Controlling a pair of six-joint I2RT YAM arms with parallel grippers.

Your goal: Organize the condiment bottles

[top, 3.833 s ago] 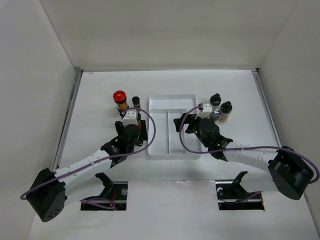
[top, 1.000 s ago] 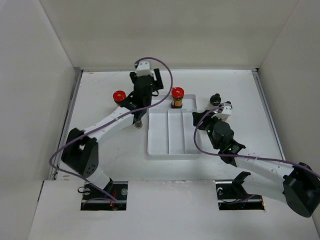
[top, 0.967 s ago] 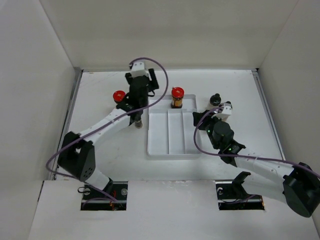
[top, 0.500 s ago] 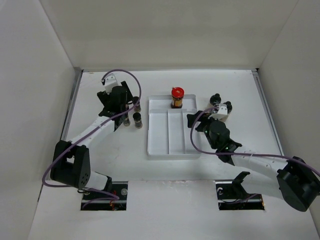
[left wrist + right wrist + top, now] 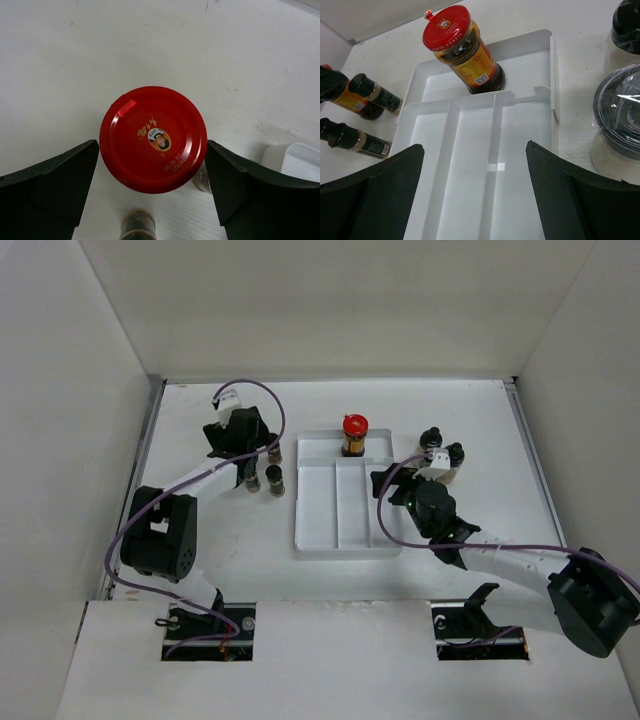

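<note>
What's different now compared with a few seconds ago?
A red-lidded jar now stands in the white tray's back compartment, empty at first. The left end effector swung away and back; it now sits open over the other red-lidded jar. The right end effector, the tray and the black-capped jars barely moved.

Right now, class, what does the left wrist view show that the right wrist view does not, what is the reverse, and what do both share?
Only left wrist: the printed top of a red lid, straight below the open left gripper. Only right wrist: a second red-lidded jar standing in the tray's far compartment, the tray's dividers, two pale jars at the right, and the open right gripper. Both: the tray, just a corner in the left wrist view, and small dark bottles.
</note>
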